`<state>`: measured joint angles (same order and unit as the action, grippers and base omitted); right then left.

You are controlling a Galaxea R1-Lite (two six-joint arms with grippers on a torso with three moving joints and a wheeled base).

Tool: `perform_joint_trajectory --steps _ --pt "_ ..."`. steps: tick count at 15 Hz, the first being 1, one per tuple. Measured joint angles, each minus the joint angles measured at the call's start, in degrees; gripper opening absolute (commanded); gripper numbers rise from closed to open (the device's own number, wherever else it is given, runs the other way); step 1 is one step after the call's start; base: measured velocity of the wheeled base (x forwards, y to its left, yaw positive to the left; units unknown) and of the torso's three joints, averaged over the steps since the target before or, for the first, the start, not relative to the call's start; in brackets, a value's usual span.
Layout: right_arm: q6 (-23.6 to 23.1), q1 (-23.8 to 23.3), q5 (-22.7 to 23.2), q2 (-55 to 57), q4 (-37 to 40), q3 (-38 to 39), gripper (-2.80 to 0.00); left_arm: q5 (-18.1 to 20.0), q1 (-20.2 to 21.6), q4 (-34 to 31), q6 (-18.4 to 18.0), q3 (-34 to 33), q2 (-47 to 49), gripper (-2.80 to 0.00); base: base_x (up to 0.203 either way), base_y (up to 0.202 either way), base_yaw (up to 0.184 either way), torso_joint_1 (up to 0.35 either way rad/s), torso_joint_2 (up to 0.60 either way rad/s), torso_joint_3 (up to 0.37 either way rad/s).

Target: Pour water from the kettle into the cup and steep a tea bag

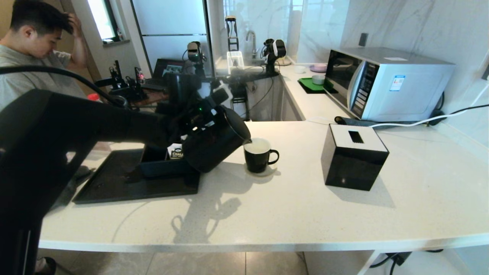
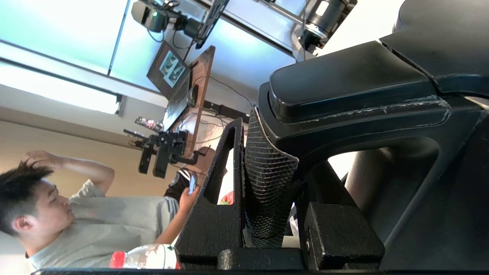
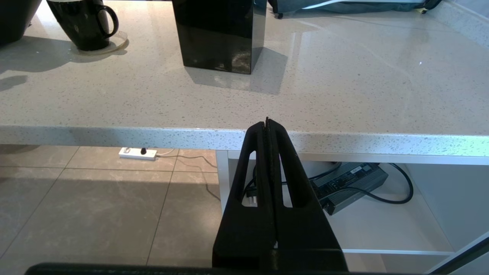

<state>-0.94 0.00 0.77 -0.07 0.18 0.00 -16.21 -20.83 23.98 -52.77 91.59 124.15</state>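
Note:
The matte black kettle point(image 1: 214, 147) hangs tilted over the counter, its spout right at the rim of the glossy black cup point(image 1: 258, 156), which stands on a clear coaster. My left gripper point(image 1: 200, 114) is shut on the kettle's loop handle point(image 2: 363, 88), which sits between the fingers against the textured pad point(image 2: 267, 183). My right gripper point(image 3: 267, 124) is parked in front of and above the counter edge, shut with nothing in it. The right wrist view also catches the cup point(image 3: 86, 26) and a corner of the kettle point(image 3: 15, 15). The tea bag is in the dark box at the left.
A black tray point(image 1: 114, 183) at the left holds a dark box point(image 1: 160, 168) with a white CHALI sachet point(image 1: 176, 151). A black tissue box point(image 1: 353, 156) stands right of the cup, with a microwave point(image 1: 386, 82) behind it. A person point(image 1: 34, 49) sits far left.

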Motion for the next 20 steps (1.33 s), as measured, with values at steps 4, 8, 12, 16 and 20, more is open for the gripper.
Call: perform_joint_trajectory --steps 4,8,12,16,20 --pt "0.0 0.0 0.0 0.0 0.0 0.0 -2.8 0.1 0.0 0.0 -0.2 0.1 -0.1 -2.8 0.0 0.0 0.0 0.0 0.0 0.0" --pt "0.0 0.0 0.0 0.0 0.0 0.0 -2.8 0.2 0.0 -0.5 -0.3 0.4 -0.2 -2.8 0.0 0.0 0.0 0.0 0.0 0.0" --pt "0.0 0.0 0.0 0.0 0.0 0.0 -2.8 0.2 0.0 -1.0 -0.2 1.1 -0.2 -2.8 0.0 0.0 0.0 0.0 0.0 0.0" --pt "0.0 0.0 0.0 0.0 0.0 0.0 -2.8 0.3 -0.2 -1.1 -0.2 1.1 -0.2 -2.8 0.0 0.0 0.0 0.0 0.0 0.0" --pt "0.0 0.0 0.0 0.0 0.0 0.0 -2.8 0.3 -0.3 -0.6 0.3 0.9 -0.2 -2.8 0.0 0.0 0.0 0.0 0.0 0.0"
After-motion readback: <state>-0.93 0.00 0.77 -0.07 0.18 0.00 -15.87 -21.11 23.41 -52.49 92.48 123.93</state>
